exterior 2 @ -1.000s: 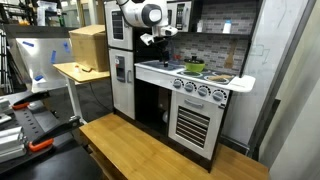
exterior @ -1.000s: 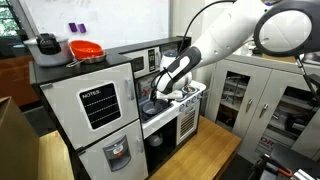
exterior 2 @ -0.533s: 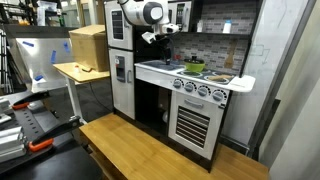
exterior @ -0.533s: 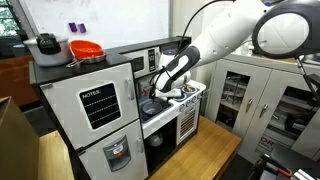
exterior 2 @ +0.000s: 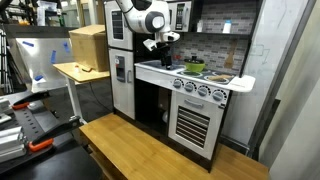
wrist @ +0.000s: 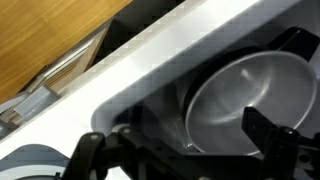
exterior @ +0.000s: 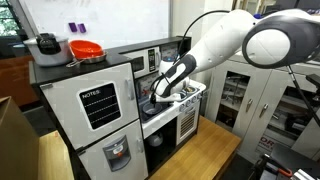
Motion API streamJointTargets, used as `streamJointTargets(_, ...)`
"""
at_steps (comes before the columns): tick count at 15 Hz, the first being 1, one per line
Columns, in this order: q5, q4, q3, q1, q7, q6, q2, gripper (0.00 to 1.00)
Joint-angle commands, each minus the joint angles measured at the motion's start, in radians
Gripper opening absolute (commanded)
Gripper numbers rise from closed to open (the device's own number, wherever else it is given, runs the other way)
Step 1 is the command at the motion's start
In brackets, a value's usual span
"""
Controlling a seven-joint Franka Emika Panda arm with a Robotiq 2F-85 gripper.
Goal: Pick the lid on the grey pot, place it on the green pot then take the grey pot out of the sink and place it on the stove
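The gripper (wrist: 172, 140) hangs over the sink end of the toy kitchen with its jaws spread wide and the grey pot's rim between them. In the wrist view its two dark fingers (wrist: 88, 148) come in from the lower edge, well apart. The grey pot (wrist: 250, 95) lies partly between them and off to the right-hand finger's side. It is a round, shiny metal shape down in the dark recess of the sink (wrist: 150, 118), and no finger touches it. From that view I cannot tell whether a lid sits on the pot or whether I am looking into it.

In both exterior views the gripper (exterior: 160, 93) (exterior 2: 160, 44) points down above the countertop, clear of it. The pot itself can be made out in only one of them.

The white counter (wrist: 150, 60) runs diagonally across the wrist view around the sink, with the wooden bench (wrist: 50, 30) past its edge.

Further along the counter, in an exterior view, the green pot (exterior 2: 194, 68) stands on the stove (exterior 2: 216, 77), well apart from the gripper. On the other side of the sink stands the toy fridge (exterior: 95, 105). An orange bowl (exterior: 86, 49) rests on top of it.
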Motion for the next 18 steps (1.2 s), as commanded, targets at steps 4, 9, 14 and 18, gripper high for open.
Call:
streamJointTargets(4, 0.029, 0.07, 0.029, -0.026, -0.018, -0.074, 0.031, 0.51)
streamJointTargets(9, 0.028, 0.09, 0.024, -0.027, -0.012, -0.112, 0.04, 0.17)
streamJointTargets(14, 0.029, 0.093, 0.023, -0.03, -0.009, -0.125, 0.034, 0.0)
streamJointTargets(18, 0.028, 0.088, 0.034, -0.036, -0.029, -0.15, 0.009, 0.01)
